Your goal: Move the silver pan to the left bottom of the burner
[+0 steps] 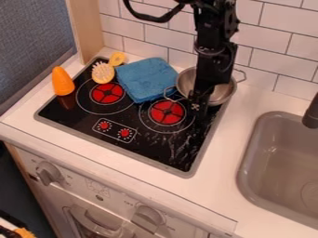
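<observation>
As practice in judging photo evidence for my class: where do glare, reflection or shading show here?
Camera view: pale streaks, possibly glare, towards the near corner of the black cooktop; a dim reflection by the base of the orange cone; mixed bright and dark patches inside the silver pan.

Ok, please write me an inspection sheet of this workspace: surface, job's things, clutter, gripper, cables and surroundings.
Surface: glossy black cooktop in white counter; pale streaks at front right, smears or reflections, cannot tell.
Job's things: round silver metal pan with wire handles, at back right, behind red-centred right burner.
Clutter: folded blue cloth left of pan; yellow bristled brush at back left; orange cone-shaped object at left edge.
Gripper: black two-finger gripper at pan's near side.
Cables: black loop beside the arm, high above the counter.
Surroundings: grey sink at right, white tiled wall behind.
</observation>
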